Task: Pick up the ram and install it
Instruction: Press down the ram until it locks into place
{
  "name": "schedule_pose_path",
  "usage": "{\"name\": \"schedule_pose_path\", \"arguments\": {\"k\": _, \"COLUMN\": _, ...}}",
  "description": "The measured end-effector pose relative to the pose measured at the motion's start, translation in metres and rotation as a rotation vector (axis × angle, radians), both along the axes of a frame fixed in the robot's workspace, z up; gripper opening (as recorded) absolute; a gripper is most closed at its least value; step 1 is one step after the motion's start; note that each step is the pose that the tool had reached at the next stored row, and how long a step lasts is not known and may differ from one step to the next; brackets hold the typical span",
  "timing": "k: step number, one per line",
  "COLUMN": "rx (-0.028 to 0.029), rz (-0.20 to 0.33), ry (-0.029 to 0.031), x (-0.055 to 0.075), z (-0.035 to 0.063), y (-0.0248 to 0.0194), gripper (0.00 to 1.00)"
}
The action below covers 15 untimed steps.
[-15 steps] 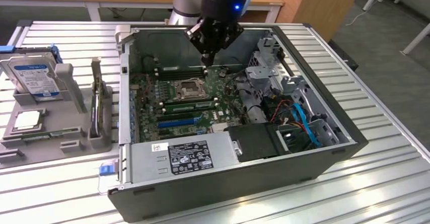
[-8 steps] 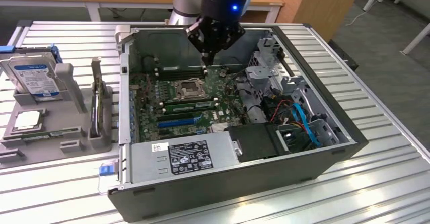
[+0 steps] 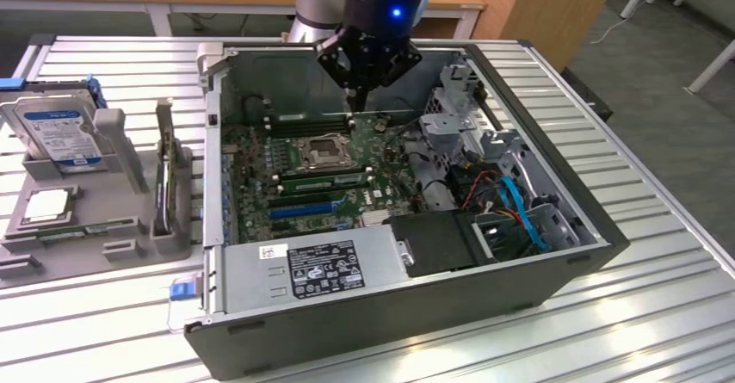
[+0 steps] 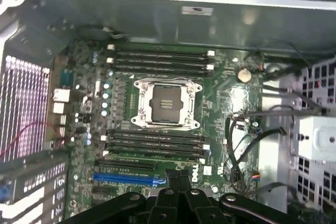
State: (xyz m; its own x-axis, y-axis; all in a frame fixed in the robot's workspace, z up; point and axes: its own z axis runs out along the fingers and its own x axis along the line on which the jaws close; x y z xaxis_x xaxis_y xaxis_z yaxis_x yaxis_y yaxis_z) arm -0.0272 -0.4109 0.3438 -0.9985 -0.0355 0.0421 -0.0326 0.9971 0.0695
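Pincer [image 3: 358, 99] hanging closed over the motherboard [image 3: 301, 172] inside the open computer case [image 3: 552, 185], green ram [image 3: 325, 179] sitting in a slot just below it, case walls standing close around.

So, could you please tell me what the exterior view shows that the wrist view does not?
Exterior view: the grey parts tray beside the computer case, holding a blue-labelled hard drive and a silver processor chip, plus the power supply. Wrist view: a round coin battery and the blue expansion slot close up. Both: the motherboard, its empty CPU socket and the hand, shut, above it.
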Motion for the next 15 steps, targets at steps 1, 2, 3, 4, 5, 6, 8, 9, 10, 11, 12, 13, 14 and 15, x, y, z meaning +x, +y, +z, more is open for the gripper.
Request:
{"name": "schedule_pose_path", "arguments": {"k": 1, "rx": 0.0001, "rz": -0.017, "ry": 0.0, "x": 0.0, "z": 0.0, "y": 0.0, "gripper": 0.1}}
{"name": "schedule_pose_path", "arguments": {"k": 2, "rx": 0.0, "rz": -0.036, "ry": 0.0, "x": 0.0, "z": 0.0, "y": 0.0, "gripper": 0.1}}
{"name": "schedule_pose_path", "arguments": {"k": 3, "rx": 0.0001, "rz": -0.053, "ry": 0.0, "x": 0.0, "z": 0.0, "y": 0.0, "gripper": 0.1}}
{"name": "schedule_pose_path", "arguments": {"k": 4, "rx": 0.0, "rz": -0.071, "ry": -0.0001, "x": 0.0, "z": 0.0, "y": 0.0, "gripper": 0.1}}
{"name": "schedule_pose_path", "arguments": {"k": 5, "rx": 0.0001, "rz": -0.088, "ry": -0.0001, "x": 0.0, "z": 0.0, "y": 0.0, "gripper": 0.1}}
{"name": "schedule_pose_path", "arguments": {"k": 6, "rx": 0.0001, "rz": -0.105, "ry": -0.0001, "x": 0.0, "z": 0.0, "y": 0.0, "gripper": 0.1}}
{"name": "schedule_pose_path", "arguments": {"k": 8, "rx": 0.0, "rz": -0.14, "ry": 0.0, "x": 0.0, "z": 0.0, "y": 0.0, "gripper": 0.1}}
{"name": "schedule_pose_path", "arguments": {"k": 9, "rx": 0.0001, "rz": -0.157, "ry": -0.0001, "x": 0.0, "z": 0.0, "y": 0.0, "gripper": 0.1}}
{"name": "schedule_pose_path", "arguments": {"k": 10, "rx": 0.0001, "rz": -0.164, "ry": 0.0, "x": 0.0, "z": -0.0001, "y": 0.0, "gripper": 0.1}}
{"name": "schedule_pose_path", "arguments": {"k": 11, "rx": 0.0001, "rz": -0.164, "ry": 0.0, "x": 0.0, "z": -0.0001, "y": 0.0, "gripper": 0.1}}
{"name": "schedule_pose_path", "arguments": {"k": 12, "rx": 0.0, "rz": -0.164, "ry": 0.0, "x": 0.0, "z": 0.0, "y": 0.0, "gripper": 0.1}}
{"name": "schedule_pose_path", "arguments": {"k": 13, "rx": 0.0, "rz": -0.164, "ry": -0.0001, "x": 0.0, "z": 0.0, "y": 0.0, "gripper": 0.1}}
{"name": "schedule_pose_path", "arguments": {"k": 14, "rx": 0.0, "rz": -0.164, "ry": -0.0001, "x": 0.0, "z": 0.0, "y": 0.0, "gripper": 0.1}}
{"name": "schedule_pose_path", "arguments": {"k": 15, "rx": 0.0, "rz": -0.164, "ry": 0.0, "x": 0.0, "z": 0.0, "y": 0.0, "gripper": 0.1}}
